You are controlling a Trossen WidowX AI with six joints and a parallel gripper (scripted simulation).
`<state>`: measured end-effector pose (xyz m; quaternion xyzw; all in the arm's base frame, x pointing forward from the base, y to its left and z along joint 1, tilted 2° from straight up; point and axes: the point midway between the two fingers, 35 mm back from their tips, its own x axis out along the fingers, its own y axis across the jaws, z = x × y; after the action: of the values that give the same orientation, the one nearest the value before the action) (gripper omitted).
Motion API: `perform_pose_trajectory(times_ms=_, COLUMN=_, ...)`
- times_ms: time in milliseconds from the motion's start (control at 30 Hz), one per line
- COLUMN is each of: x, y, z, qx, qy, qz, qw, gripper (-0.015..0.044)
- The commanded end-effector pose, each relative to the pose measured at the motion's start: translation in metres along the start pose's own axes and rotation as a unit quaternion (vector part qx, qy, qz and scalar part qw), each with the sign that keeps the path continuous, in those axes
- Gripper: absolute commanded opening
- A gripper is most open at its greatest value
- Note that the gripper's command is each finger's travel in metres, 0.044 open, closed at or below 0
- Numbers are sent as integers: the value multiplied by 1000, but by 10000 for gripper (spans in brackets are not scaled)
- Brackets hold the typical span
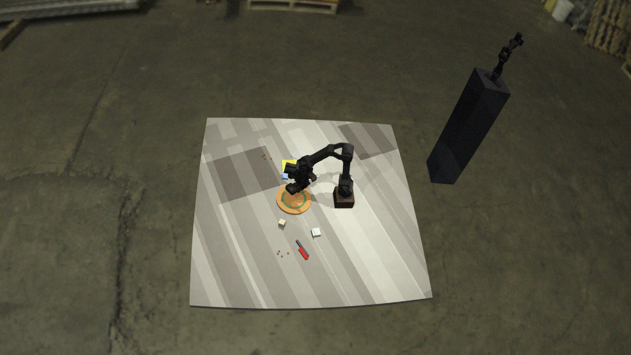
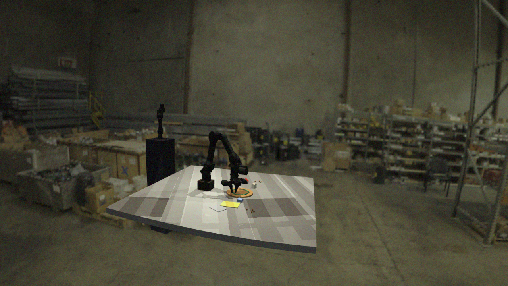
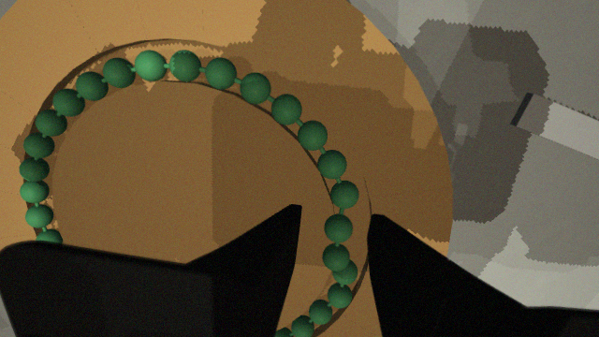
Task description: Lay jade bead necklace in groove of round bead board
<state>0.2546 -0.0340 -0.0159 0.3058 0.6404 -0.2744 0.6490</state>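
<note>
The round orange bead board (image 1: 282, 205) (image 2: 245, 192) (image 3: 140, 187) lies on the table left of the arm's base. The jade bead necklace (image 1: 296, 207) (image 3: 286, 109) lies as a ring on it, mostly along the groove. In the wrist view one stretch near my fingers sits slightly inside the groove line. My gripper (image 1: 293, 190) (image 2: 234, 190) (image 3: 334, 221) is low over the board's far edge. Its fingers are partly closed and stand on either side of the necklace strand with gaps to the beads. The necklace's lower left part is hidden behind the gripper body.
A yellow pad (image 1: 287, 164) and a blue block (image 1: 285, 176) lie just behind the board. A cream cube (image 1: 281, 224), a white cube (image 1: 315, 232), a red and grey tool (image 1: 302, 249) and small brown beads (image 1: 282, 253) lie in front. The arm's base (image 1: 344, 197) stands to the right.
</note>
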Motion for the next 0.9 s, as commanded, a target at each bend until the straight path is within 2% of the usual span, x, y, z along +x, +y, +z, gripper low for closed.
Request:
perform_pose_trajectory(times_ms=0, x=0, y=0, z=0, qx=0, qy=0, qz=0, qw=1000, gripper=94)
perform_pose_trajectory(times_ms=133, x=0, y=0, z=0, qx=0, qy=0, qz=0, qw=1000, gripper=0)
perform_pose_trajectory(times_ms=867, x=0, y=0, z=0, qx=0, qy=0, qz=0, qw=1000, gripper=0)
